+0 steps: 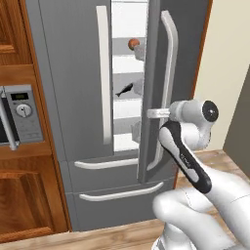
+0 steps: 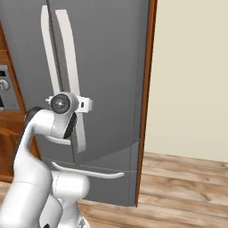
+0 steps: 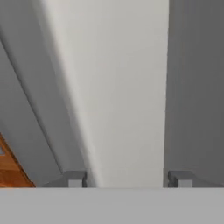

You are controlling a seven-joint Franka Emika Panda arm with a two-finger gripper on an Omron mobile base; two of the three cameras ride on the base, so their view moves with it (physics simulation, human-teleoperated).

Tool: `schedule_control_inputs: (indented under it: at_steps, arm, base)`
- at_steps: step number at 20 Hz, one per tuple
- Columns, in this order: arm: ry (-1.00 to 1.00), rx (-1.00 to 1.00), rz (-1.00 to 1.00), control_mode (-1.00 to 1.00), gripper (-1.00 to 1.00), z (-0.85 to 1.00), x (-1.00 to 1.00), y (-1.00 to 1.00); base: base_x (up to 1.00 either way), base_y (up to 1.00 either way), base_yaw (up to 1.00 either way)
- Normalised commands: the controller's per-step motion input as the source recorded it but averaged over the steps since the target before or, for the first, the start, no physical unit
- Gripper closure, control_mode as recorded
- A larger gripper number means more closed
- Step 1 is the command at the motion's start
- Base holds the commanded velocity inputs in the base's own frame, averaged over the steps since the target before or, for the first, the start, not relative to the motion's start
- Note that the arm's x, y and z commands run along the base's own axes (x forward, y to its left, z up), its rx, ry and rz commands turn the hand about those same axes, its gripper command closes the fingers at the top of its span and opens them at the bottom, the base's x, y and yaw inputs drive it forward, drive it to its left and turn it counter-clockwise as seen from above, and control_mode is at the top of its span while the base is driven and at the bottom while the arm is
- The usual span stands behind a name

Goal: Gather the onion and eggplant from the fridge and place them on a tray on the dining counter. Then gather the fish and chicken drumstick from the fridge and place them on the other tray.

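The fridge's right door [image 1: 155,58] stands ajar. Through the gap I see a brown round onion [image 1: 133,44] on an upper shelf. A dark fish [image 1: 125,90] lies on the shelf below it. The eggplant, the chicken drumstick and the trays are out of view. My gripper [image 1: 152,113] is at the right door's long white handle [image 1: 169,58], about halfway down. In the hand view the handle [image 3: 122,87] runs between the two fingertips [image 3: 75,179], which stand apart on either side of it; the gripper [image 3: 127,179] is open. From the right base view the gripper [image 2: 87,104] sits against that handle [image 2: 71,58].
The left fridge door [image 1: 73,73] is closed. Two freezer drawers [image 1: 117,195] lie below. A microwave [image 1: 19,114] set in wooden cabinets [image 1: 29,205] is at the left. A beige wall [image 2: 191,75] and wood floor [image 2: 187,178] lie to the right of the fridge.
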Motion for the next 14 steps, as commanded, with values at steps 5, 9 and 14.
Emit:
schedule_control_inputs:
  at_steps: [5, 9, 14]
  arm:
    - [0.11, 0.07, -0.01, -1.0, 1.0, 0.0, -1.0, -0.68]
    - [0.09, 0.0, -0.04, -1.0, 1.0, 0.0, -1.0, -0.32]
    - [0.04, -0.15, -0.19, -1.0, 1.0, 0.0, -1.0, 0.12]
  base:
    - [0.0, 0.0, 0.0]
    - [0.0, 0.0, 0.0]
    - [0.0, 0.0, 0.0]
